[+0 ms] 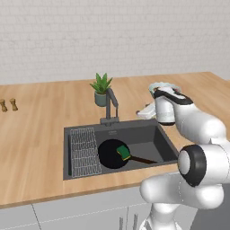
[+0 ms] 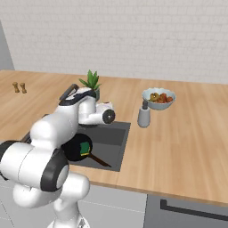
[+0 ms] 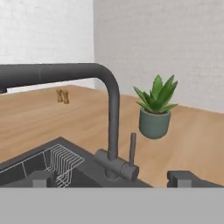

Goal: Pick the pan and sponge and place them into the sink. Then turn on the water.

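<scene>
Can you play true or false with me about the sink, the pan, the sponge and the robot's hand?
1. The pan is lying in the sink. True.
2. The sponge is out on the wooden counter. False: it rests on the pan, inside the sink.
3. The end effector is holding the sponge. False: it is open and empty, facing the faucet.
4. A potted plant stands behind the faucet. True.

Glossy white rounded arm (image 1: 197,126) segments with black joint rings.
</scene>
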